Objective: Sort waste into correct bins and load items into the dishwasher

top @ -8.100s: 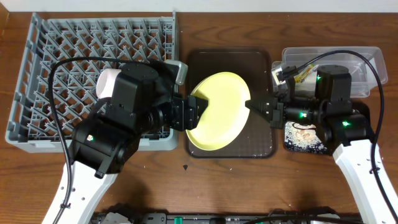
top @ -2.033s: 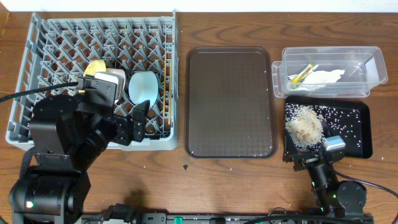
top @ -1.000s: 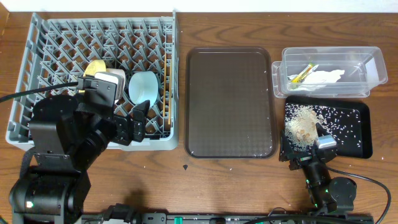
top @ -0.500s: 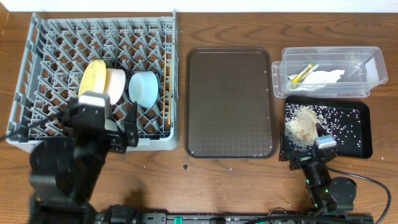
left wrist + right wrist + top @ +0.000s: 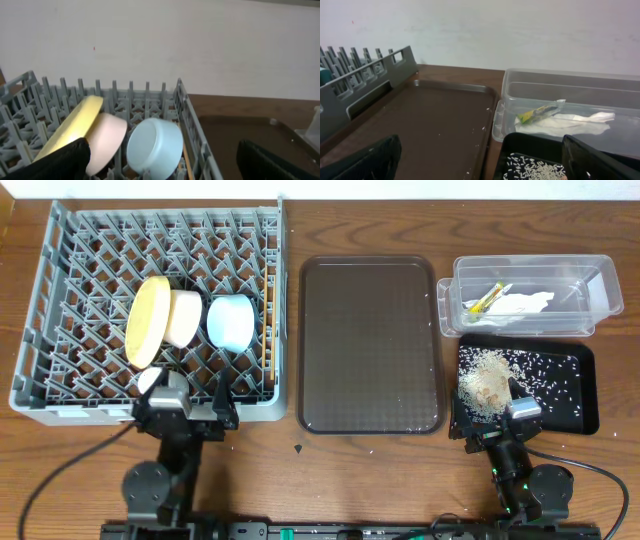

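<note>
At table's left: grey dish rack [image 5: 60, 300]. Centre: brown serving tray [image 5: 370, 345], few crumbs. Right rear: clear tub [image 5: 590, 290]; just in front: black tray [image 5: 585, 395]. Front edge: left gripper [image 5: 183, 416], right gripper [image 5: 492, 428], both spread wide, grasping nothing. Inside rack, on edge in row: yellow plate [image 5: 146, 321], white bowl [image 5: 182, 318], light blue bowl [image 5: 231, 321]; chopsticks [image 5: 267, 330] just beside. Inside tub: napkin [image 5: 520, 304], wrapper [image 5: 484, 300]. On black tray: rice scraps [image 5: 485, 378], heaped at left end.

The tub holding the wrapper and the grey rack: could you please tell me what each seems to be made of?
The tub looks like clear, glossy plastic: the wrapper shows through its wall. The rack looks like moulded grey plastic, matte, judging by its uniform colour and thin pegs; I cannot be sure from looks alone.
</note>
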You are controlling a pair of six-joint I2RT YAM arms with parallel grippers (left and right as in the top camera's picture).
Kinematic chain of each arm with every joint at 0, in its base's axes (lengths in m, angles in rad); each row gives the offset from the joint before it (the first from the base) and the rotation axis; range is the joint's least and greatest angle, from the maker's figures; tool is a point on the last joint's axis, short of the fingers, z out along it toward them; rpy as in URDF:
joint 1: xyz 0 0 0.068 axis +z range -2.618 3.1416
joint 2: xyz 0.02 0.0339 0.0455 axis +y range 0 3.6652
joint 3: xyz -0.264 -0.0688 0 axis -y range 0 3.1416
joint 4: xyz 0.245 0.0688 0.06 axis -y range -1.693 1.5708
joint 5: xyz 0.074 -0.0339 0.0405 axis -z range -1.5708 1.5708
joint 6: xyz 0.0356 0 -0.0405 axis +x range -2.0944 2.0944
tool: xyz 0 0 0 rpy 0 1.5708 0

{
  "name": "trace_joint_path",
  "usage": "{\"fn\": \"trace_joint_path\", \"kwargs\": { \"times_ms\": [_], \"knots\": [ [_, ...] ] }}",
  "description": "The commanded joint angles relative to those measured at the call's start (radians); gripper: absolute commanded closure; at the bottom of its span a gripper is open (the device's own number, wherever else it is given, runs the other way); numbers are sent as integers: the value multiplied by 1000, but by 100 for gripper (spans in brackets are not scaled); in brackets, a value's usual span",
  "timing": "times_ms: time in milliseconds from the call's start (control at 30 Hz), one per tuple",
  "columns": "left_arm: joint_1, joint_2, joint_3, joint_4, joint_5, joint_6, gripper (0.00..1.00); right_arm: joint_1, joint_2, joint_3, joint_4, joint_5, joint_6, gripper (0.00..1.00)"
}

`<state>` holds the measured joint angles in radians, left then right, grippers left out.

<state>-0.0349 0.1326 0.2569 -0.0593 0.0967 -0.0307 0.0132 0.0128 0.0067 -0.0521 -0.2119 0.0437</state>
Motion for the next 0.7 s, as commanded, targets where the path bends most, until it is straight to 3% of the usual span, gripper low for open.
{"fn": "trace_joint_path", "kwargs": {
  "times_ms": [0,267,667],
  "knots": [
    [5,-112,-108,42,-15,-19,7,-6,-1,-1,-4,2,-8,1],
    [5,-131,-254,178,-15,-20,7,-6,-1,-1,-4,2,-8,1],
    [5,-129,-253,76,-15,-16,7,-6,-1,-1,-4,2,-8,1]
  ]
}}
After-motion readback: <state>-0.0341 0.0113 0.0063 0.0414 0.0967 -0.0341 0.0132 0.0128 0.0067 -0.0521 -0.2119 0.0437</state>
